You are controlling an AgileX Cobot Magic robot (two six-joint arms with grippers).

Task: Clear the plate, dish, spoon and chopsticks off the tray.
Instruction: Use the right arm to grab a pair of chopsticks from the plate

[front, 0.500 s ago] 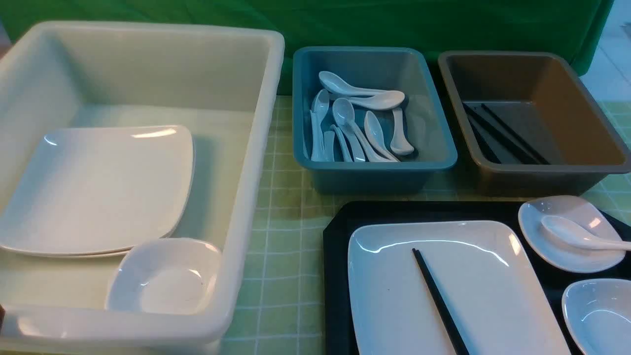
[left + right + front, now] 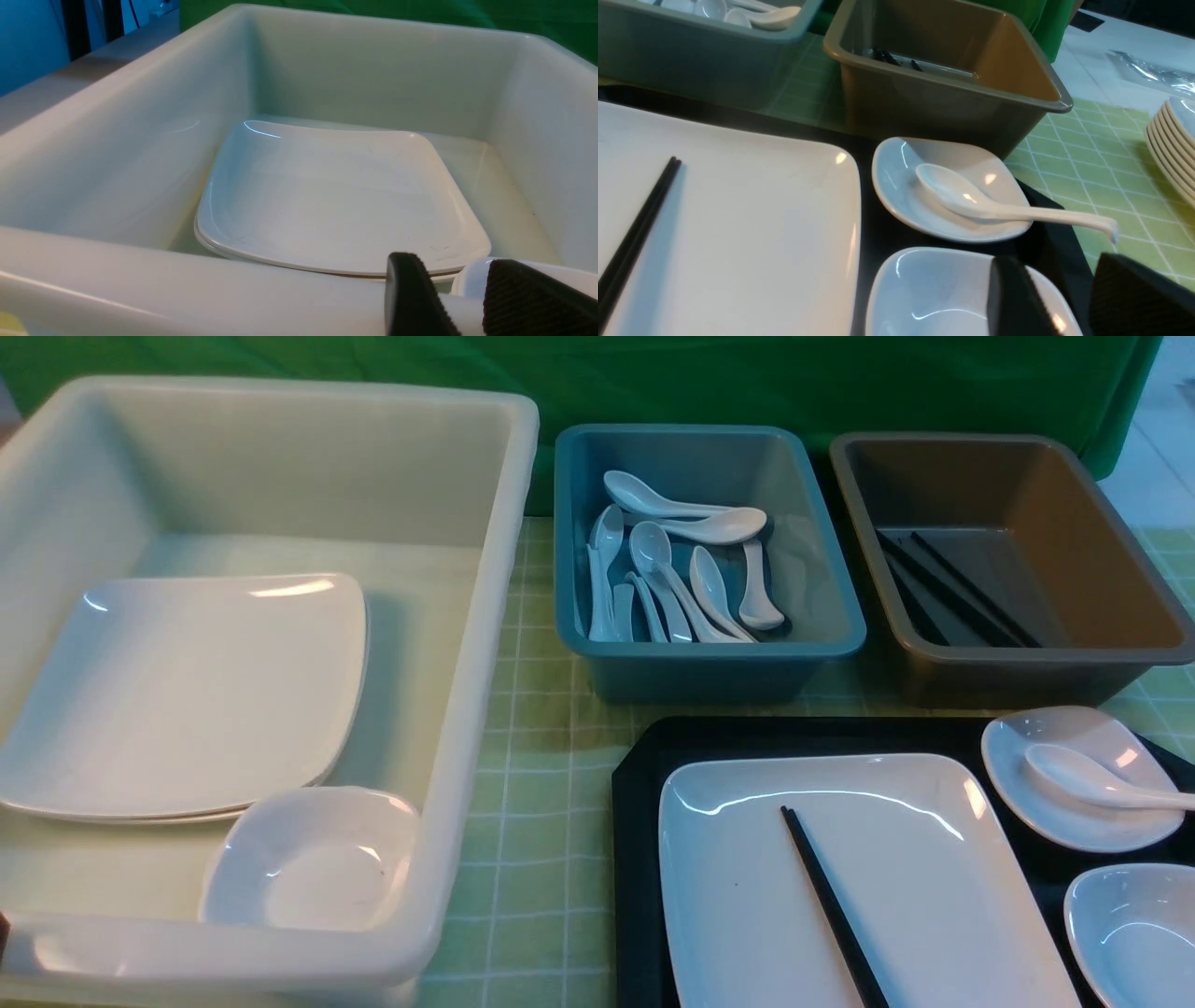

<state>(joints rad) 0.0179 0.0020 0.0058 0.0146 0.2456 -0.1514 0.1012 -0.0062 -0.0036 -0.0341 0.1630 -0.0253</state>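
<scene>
Chopsticks (image 2: pixel 831 905) on plate (image 2: pixel 934 896), spoon (image 2: pixel 1074 771) in dish (image 2: pixel 1074 828)

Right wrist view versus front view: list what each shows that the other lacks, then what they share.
Only the right wrist view: a stack of plates at the frame's edge, and the right gripper, open. Only the front view: the white bin holding stacked plates and a small dish. Both: the tray, the plate, the chopsticks on it, the spoon lying in the farther dish, the nearer dish, the blue bin and the brown bin.
</scene>
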